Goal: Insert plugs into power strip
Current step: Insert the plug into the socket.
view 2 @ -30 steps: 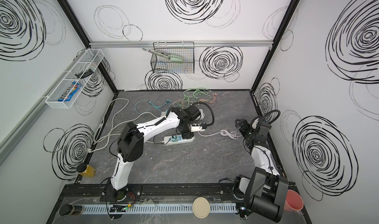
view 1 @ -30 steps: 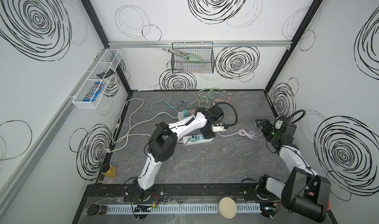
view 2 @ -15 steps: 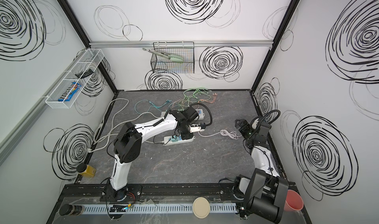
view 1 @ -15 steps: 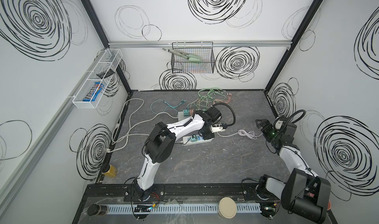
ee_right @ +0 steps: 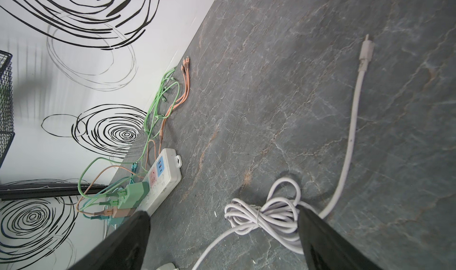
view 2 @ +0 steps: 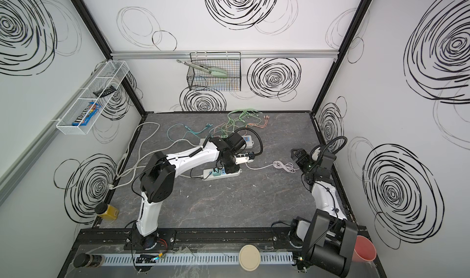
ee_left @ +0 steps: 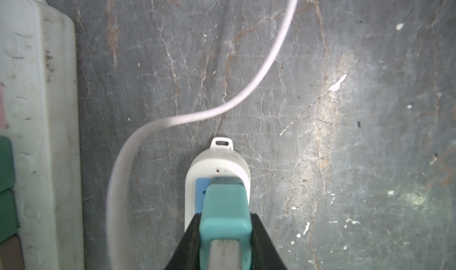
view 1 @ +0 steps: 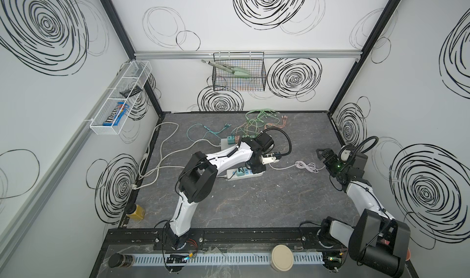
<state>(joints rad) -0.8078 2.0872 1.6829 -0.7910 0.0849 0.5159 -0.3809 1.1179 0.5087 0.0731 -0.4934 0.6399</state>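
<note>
While the left jaws stand clamped on a teal plug (ee_left: 225,214), one black finger on each flank, that plug hangs right over the tab end of the near strip (ee_left: 217,163). It covers most of a blue socket panel (ee_left: 200,194). Whether the prongs are seated cannot be told. The plug is a rounded, boxy cube with a pale grey band on the face nearest the wrist camera.

In both top views the left arm (view 1: 229,159) hides the plug and that end of the near strip (view 1: 232,178). A white cable (ee_left: 246,93) curves over the worktop (view 1: 254,208) past the strip's tab, then swings close beside the plug, blurred. Its bundled coil (ee_right: 261,214) lies off to the right.

The far strip (ee_left: 42,108) lies alongside, apart from the near one. It carries a green plug (ee_right: 134,194) and a pink plug (ee_right: 121,212), with loose green and orange cables (view 1: 256,121) behind it.

The right jaws are wide apart and hold nothing. They sit above the coil, well apart from both strips.
</note>
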